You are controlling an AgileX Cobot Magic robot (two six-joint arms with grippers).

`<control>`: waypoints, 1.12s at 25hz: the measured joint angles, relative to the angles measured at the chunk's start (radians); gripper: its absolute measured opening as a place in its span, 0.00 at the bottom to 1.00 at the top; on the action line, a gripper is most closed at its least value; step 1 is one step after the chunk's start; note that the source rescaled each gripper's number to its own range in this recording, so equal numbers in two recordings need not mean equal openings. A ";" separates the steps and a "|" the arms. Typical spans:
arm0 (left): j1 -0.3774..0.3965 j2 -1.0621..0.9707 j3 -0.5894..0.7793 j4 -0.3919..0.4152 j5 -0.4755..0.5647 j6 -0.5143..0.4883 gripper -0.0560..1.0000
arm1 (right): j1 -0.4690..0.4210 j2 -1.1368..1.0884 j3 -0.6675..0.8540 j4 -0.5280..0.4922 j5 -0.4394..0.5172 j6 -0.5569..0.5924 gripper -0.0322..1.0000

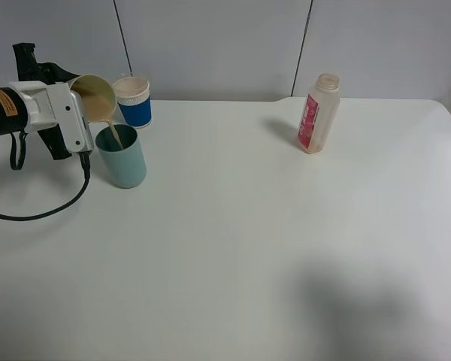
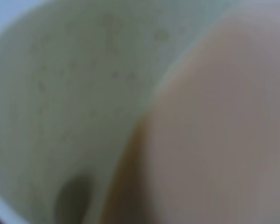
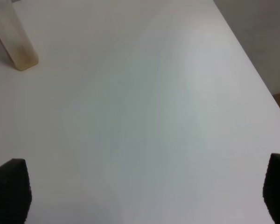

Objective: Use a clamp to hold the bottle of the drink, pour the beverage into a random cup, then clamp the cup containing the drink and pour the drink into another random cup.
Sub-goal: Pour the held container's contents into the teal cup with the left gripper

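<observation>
At the table's far left, my left clamp [image 1: 81,105] is shut on the pale yellow-green cup [image 1: 95,94], which it holds tipped over the teal tumbler [image 1: 122,158]. A thin stream of peach-tan beverage [image 1: 114,135] runs from its rim into the tumbler. The left wrist view is filled by that cup's inner wall [image 2: 60,93] and the beverage [image 2: 214,130] pooled against it. The bottle [image 1: 317,113] stands upright and uncapped at the back right. In the right wrist view its base [image 3: 14,42] shows, and my right gripper [image 3: 144,191] is open and empty over bare table.
A blue cup with a white rim [image 1: 133,101] stands just behind the teal tumbler. A black cable [image 1: 52,207] loops over the table [image 1: 248,248] below the left arm. The table's right edge [image 3: 252,60] is near the right gripper.
</observation>
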 joint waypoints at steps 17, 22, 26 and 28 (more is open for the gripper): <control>0.000 0.000 0.000 0.000 0.000 0.000 0.06 | 0.000 0.000 0.000 0.000 0.000 0.000 1.00; 0.000 0.000 0.000 0.000 0.000 0.000 0.06 | 0.000 0.000 0.000 0.000 0.000 0.000 1.00; 0.000 0.000 0.000 0.000 0.000 0.007 0.06 | 0.000 0.000 0.000 0.000 0.000 0.000 1.00; 0.000 0.000 0.000 0.000 0.000 0.008 0.06 | 0.000 0.000 0.000 0.000 0.000 0.000 1.00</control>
